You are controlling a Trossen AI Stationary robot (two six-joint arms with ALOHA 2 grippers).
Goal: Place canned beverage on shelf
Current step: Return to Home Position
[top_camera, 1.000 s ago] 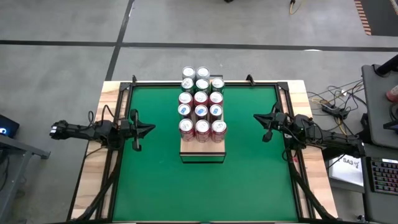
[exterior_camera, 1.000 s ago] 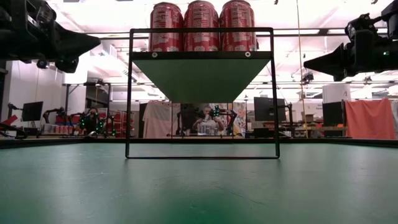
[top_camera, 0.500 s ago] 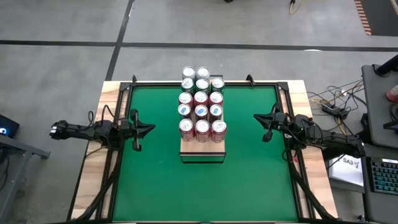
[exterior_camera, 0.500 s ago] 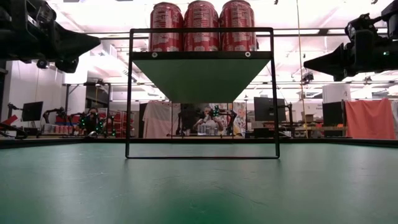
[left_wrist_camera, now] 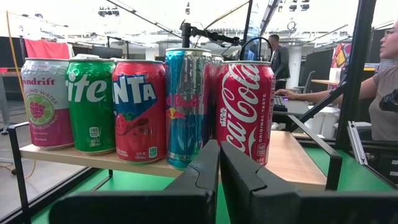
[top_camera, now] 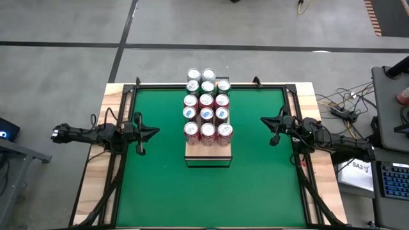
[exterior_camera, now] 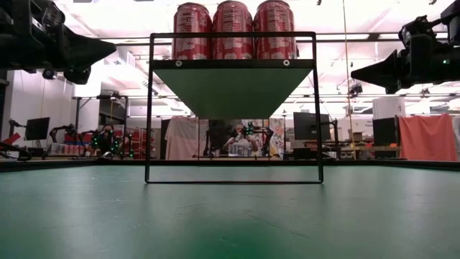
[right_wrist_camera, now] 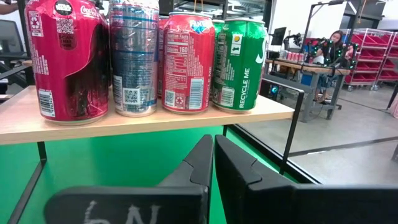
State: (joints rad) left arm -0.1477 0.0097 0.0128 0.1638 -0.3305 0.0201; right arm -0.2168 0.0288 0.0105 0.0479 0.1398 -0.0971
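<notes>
The shelf [top_camera: 208, 153], a pale wooden board on a low dark frame, stands mid-table, and several cans [top_camera: 207, 108] stand upright on it in three rows. In the low view three red cans [exterior_camera: 233, 30] stand on its near end. The left wrist view shows the cans [left_wrist_camera: 186, 106] on the board [left_wrist_camera: 292, 162]; so does the right wrist view [right_wrist_camera: 134, 59]. My left gripper [top_camera: 155, 132] hangs left of the shelf, shut and empty. My right gripper [top_camera: 263, 119] hangs right of it, shut and empty.
The green mat [top_camera: 208, 191] lies inside a pale wooden rim [top_camera: 96, 185] with dark rails. Cables, a keyboard and gear [top_camera: 390, 179] lie off the table's right side. People sit at desks in the room beyond [exterior_camera: 237, 140].
</notes>
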